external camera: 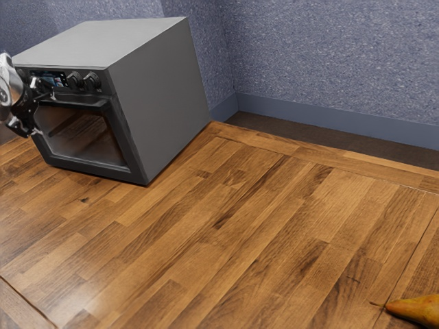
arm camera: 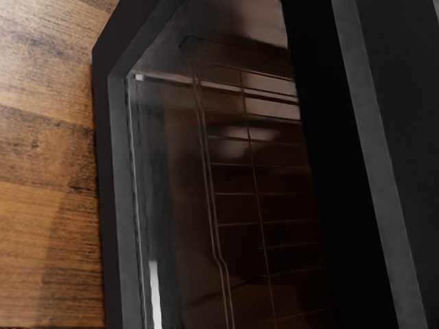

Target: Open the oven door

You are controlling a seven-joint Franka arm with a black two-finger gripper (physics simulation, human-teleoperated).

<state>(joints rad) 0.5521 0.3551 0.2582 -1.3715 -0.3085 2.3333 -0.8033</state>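
the end effector [external camera: 38,108] stood wide open, gripping nothing, at the front of the shut oven door [external camera: 86,139]. behind that door was the grey oven [external camera: 159,96]; well apart from the end effector, a pear [external camera: 416,310] lay on the wooden bench [external camera: 240,226].

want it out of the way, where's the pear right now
The pear lies on the wooden surface at the exterior view's lower right corner, away from the oven.
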